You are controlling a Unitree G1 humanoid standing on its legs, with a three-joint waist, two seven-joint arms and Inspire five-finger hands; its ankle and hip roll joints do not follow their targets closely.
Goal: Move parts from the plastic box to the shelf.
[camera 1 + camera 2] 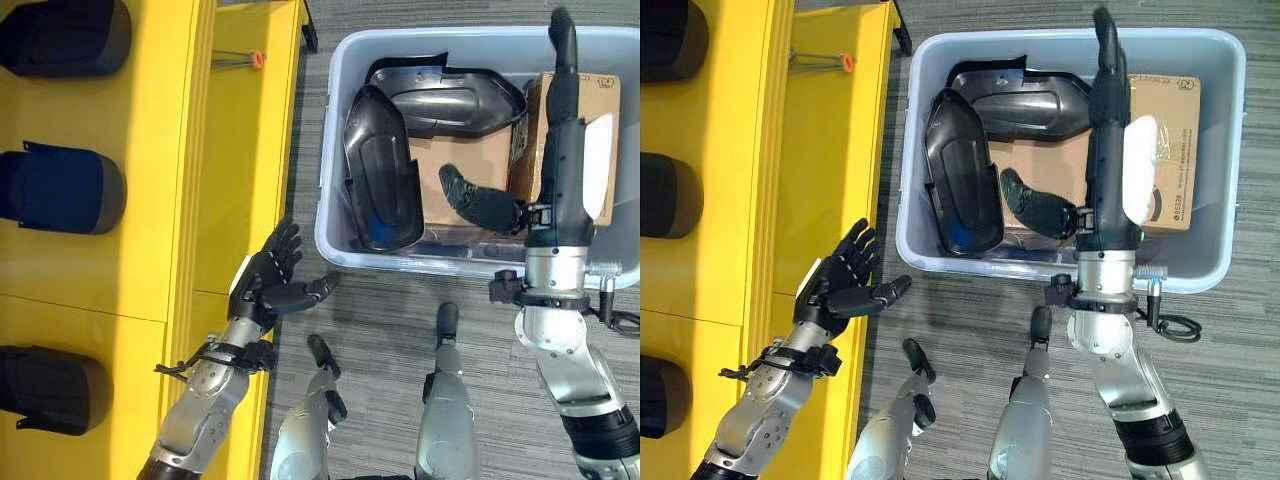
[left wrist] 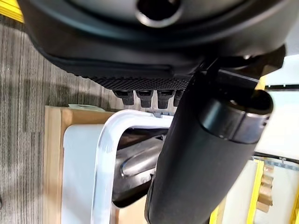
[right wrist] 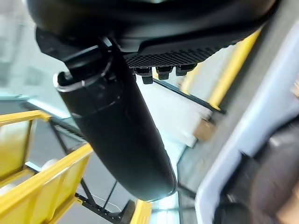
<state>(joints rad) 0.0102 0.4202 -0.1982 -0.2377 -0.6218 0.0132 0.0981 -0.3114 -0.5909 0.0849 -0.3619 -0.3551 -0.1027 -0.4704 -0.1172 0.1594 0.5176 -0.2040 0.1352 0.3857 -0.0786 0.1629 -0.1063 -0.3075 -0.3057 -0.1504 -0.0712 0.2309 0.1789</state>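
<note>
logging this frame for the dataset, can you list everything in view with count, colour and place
plastic box: one, pale blue-grey, on the carpet right of the shelf
black parts in the box: at least two, black; one shell lies broad face up at the box's left, one lies across the far side
cardboard box: one, brown, inside the plastic box at its right
shelf: one, yellow, at the left
dark parts on the shelf: three, black or dark blue, in a row along its left
left hand: open, empty, at the shelf's edge
right hand: fingers straight, reaching over the plastic box
</note>
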